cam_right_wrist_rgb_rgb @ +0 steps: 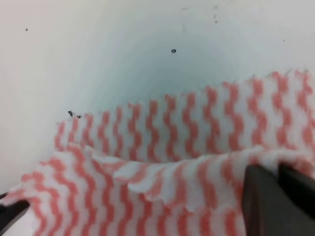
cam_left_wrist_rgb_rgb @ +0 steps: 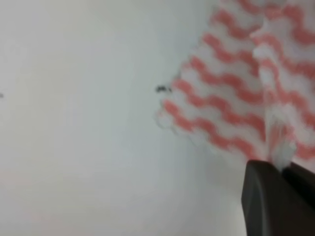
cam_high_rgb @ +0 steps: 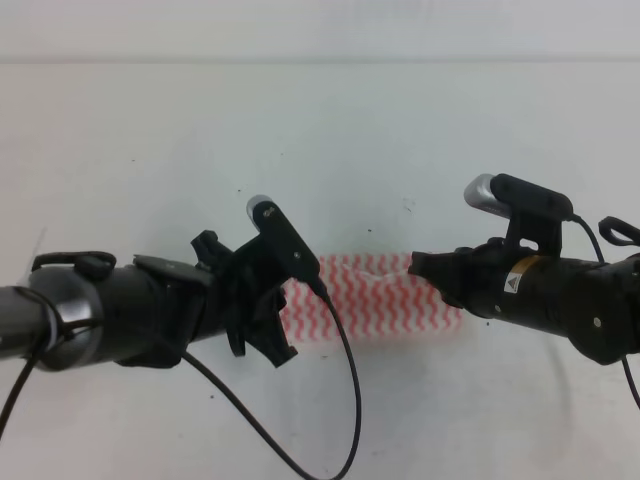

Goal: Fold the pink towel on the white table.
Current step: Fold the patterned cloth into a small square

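both hands pinching the pink towel at mid-counter

at the left of the high view the left arm lies low across the white counter, its black cable looping down toward the near edge of the picture. the left hand sits at the left end of the pink towel. in the left wrist view its dark fingers are closed together on a raised ridge of the cloth, with a white tuft standing up between them. the towel's left edge there is ragged and wavy, and a small dark speck lies on the counter just beside that edge. bare counter fills everything left of it.

in the middle the towel lies as a narrow band between the two hands, its long edges running left to right. the right wrist view shows a flat far layer and a nearer layer lifted and rumpled over it, the lifted edge uneven.

at the right the right hand meets the towel's right end. in its wrist view the fingers are closed on the lifted layer. wide bare counter lies beyond the towel's far edge, and also toward the near side.
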Available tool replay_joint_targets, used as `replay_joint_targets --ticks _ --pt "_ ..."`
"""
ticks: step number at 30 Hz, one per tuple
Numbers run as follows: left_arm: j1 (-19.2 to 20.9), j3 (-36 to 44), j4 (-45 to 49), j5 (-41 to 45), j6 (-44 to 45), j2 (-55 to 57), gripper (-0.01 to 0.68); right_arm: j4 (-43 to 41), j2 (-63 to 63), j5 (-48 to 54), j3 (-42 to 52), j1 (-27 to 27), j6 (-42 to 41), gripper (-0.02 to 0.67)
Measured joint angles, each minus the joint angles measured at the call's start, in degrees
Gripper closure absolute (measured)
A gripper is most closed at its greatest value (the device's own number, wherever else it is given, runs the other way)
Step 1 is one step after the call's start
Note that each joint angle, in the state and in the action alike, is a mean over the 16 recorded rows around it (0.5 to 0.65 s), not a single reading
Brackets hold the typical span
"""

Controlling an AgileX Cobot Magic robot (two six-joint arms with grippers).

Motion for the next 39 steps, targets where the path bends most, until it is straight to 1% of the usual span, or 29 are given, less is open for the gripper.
replay_joint_targets --ticks 11,20,29,39 --pt "1.12 -1.25 0.06 -0.41 0.61 0.46 0.677 -0.46 0.65 0.14 -1.3 -0.02 -0.03 0.665" --pt "2.18 -1.5 0.1 1.33 1.13 1.35 0.677 -1.01 2.19 1.74 -3.43 0.01 -0.01 0.664" --pt "2.24 -2.71 0.0 2.67 1.69 3.02 0.677 -1.21 2.7 1.93 -4.01 0.01 -0.02 0.664" --pt "2.24 -3.58 -0.13 2.12 1.69 4.12 0.677 -1.31 2.71 1.96 -4.01 0.0 -0.02 0.664"
